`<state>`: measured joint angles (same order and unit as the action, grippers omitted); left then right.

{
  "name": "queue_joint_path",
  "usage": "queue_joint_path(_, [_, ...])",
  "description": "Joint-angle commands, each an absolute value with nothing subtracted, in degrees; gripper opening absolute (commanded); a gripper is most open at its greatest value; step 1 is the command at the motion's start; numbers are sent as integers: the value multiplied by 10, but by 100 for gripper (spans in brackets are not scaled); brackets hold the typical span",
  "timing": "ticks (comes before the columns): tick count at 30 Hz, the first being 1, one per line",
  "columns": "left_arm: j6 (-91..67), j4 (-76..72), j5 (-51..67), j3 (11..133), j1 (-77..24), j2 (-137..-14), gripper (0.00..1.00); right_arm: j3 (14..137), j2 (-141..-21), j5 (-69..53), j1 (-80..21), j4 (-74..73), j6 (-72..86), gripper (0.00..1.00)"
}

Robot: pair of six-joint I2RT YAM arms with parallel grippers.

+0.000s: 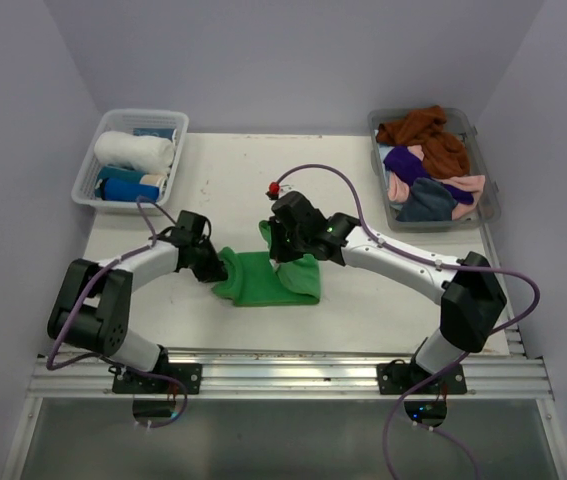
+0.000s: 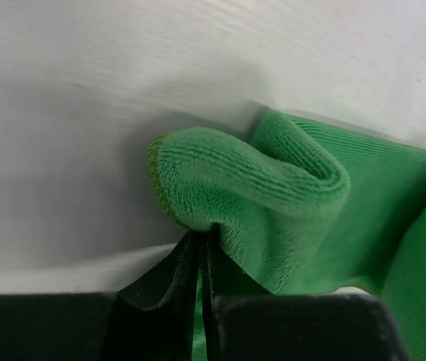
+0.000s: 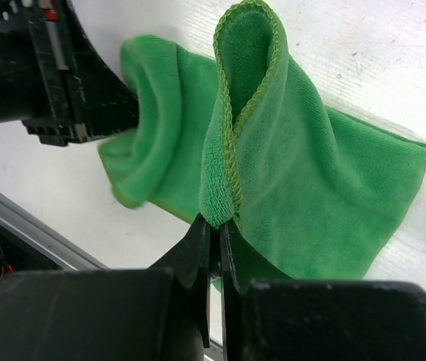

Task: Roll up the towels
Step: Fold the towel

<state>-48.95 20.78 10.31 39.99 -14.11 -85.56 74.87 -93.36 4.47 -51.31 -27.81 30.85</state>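
A bright green towel [image 1: 273,278] lies partly folded on the white table between my arms. My left gripper [image 1: 217,266] is shut on its left edge, pinching a bulging fold [image 2: 243,180]. My right gripper [image 1: 281,250] is shut on the far edge and lifts it as a raised fold [image 3: 246,113]. The left gripper shows in the right wrist view [image 3: 62,83] beside the towel. A rolled white towel [image 1: 135,150] and a blue one [image 1: 128,186] lie in the left container. Rust-brown [image 1: 425,135], purple [image 1: 408,160], pink [image 1: 399,187] and slate grey [image 1: 425,200] towels lie heaped in the right tub.
A white container [image 1: 93,170] stands at the back left, a clear tub [image 1: 483,165] at the back right. A metal rail [image 1: 283,375] runs along the table's near edge. Grey walls close in the sides and back.
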Motion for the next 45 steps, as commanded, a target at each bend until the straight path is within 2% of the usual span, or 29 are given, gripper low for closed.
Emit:
queue_joint_path(1, [-513,192,107,412,-188,-903,9,758,-908,68,-512,-279,311,0])
queue_joint_path(16, [-471,320,2,453,-156,-820,10,746,-856,125,-483,-316,302,0])
queue_joint_path(30, [-447,330,-6,482,-156,-842,10,623,-677,185,-307,-379,280,0])
queue_joint_path(45, [-433,324,33,497,-160,-848,10,583,-627,192,-175,-397,227,0])
